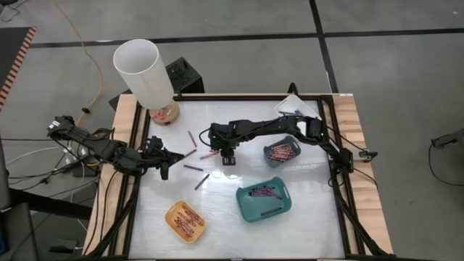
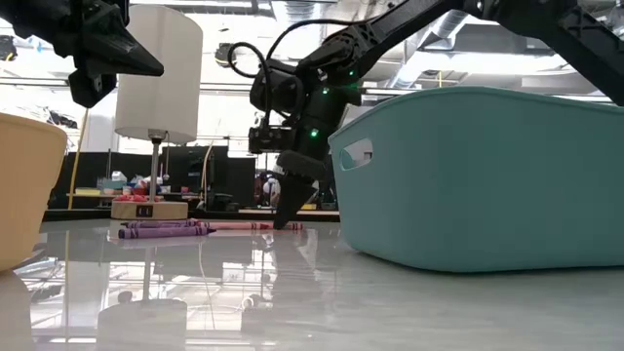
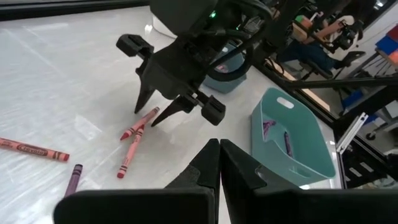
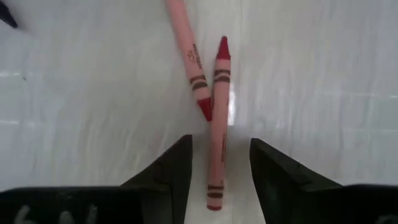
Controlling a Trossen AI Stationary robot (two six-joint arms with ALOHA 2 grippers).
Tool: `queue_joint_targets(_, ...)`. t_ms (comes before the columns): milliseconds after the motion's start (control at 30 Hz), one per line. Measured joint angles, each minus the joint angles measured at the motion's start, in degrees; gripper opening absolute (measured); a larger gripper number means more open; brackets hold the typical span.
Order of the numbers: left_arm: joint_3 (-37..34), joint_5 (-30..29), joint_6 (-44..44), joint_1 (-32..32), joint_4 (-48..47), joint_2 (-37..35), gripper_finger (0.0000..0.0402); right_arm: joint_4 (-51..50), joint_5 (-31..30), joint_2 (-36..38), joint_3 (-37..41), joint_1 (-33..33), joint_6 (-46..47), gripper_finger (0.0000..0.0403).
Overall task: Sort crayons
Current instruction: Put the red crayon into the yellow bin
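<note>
The right gripper [image 4: 220, 165] points down at the white table [image 1: 239, 217] near its middle, its two dark fingers [image 4: 171, 168] spread apart on either side of a red crayon [image 4: 217, 134] and holding nothing. That crayon's long axis runs straight out between the fingers, its pointed tip facing away from the gripper. A second, pink-red crayon [image 4: 186, 53] lies at a slant beside it, its tip touching the first crayon near its middle, so the two form a narrow V.

In the overhead view, several more loose crayons [image 1: 196, 168] lie scattered on the table between the two arms, each at a different angle.

The left gripper [image 3: 219, 163] hovers near the table's left edge with its fingers pressed together and empty.

Sorted crayons lie in a grey-blue tray [image 1: 270, 161] to the right, a teal tray [image 1: 284, 204] nearer the front and a yellow tray [image 1: 174, 210] at front left. A white lamp [image 1: 143, 70] stands at the back left corner.
</note>
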State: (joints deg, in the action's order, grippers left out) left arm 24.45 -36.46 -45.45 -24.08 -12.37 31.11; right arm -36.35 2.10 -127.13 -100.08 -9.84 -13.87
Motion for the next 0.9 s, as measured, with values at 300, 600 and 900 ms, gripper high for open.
queue_joint_targets(300,0.00,0.18,-0.22,-0.01,-0.28,0.00,0.0000,-0.88,-0.43,-0.87,-0.15,0.03,-0.04,0.0090)
queue_joint_targets(600,0.00,0.12,-0.24,0.00,-0.26,0.00,0.0000,-2.48,-0.49,-0.79,-0.32,0.03,0.70,0.0012)
queue_joint_targets(900,0.00,0.10,-0.24,-0.02,-0.19,0.00,0.0000,-6.63,-1.50,1.35,-3.07,0.03,1.86,0.0004)
